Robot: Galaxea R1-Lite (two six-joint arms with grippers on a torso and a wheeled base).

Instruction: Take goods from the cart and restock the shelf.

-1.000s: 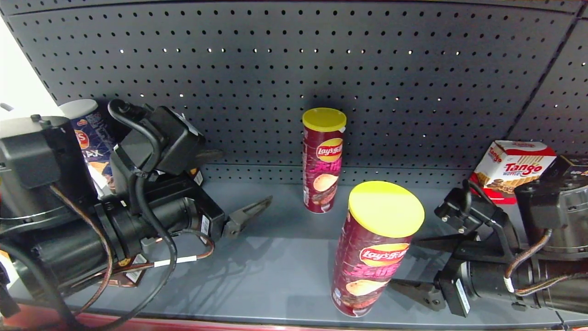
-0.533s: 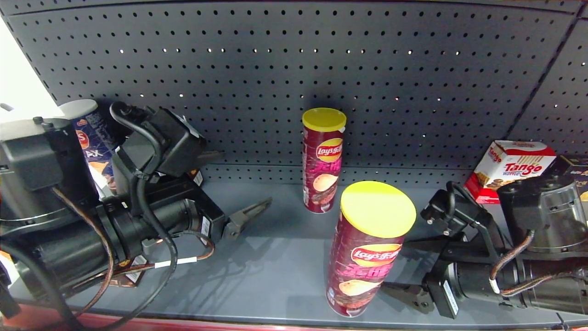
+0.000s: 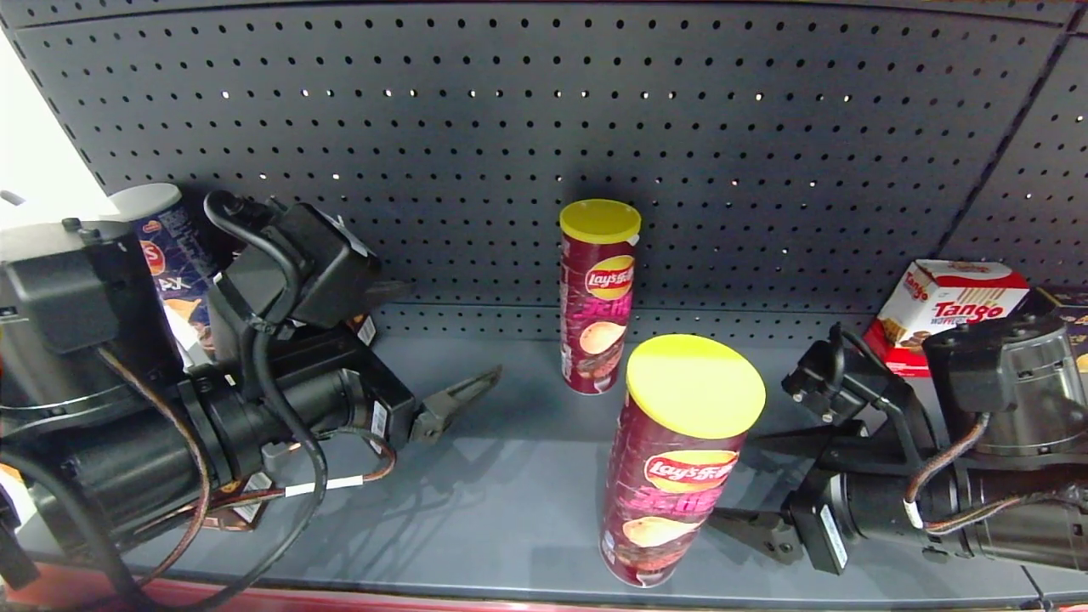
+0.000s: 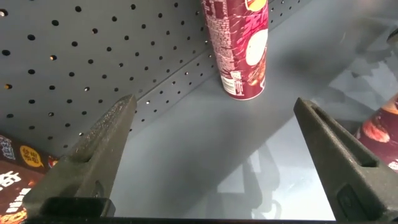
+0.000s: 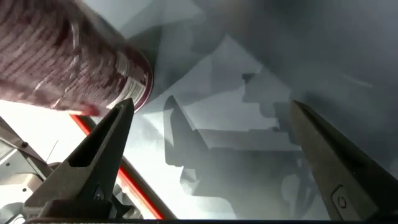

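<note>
- Two yellow-lidded cans stand on the shelf [image 3: 510, 476]: back can [image 3: 597, 297], front can [image 3: 676, 463].
- My left fingers [image 3: 459, 393] spread wide, empty.
- My right fingers [image 3: 756, 531], wide, beside front can.

Shelf [image 3: 510, 476]: rear can [image 3: 597, 297] upright at centre against the pegboard panel [image 3: 544, 127]; front can [image 3: 671, 463] upright near the front edge, slightly right of it. Third can [image 3: 170, 246] far left, wafer box [image 3: 948, 310] far right, both at back. Right claw [image 3: 744, 483] just beside front can.

Shop: grey retail shelf [image 3: 510, 476], perforated back panel [image 3: 544, 127], upright chip cans [image 3: 597, 297], wafer box [image 3: 948, 306] stocked.
</note>
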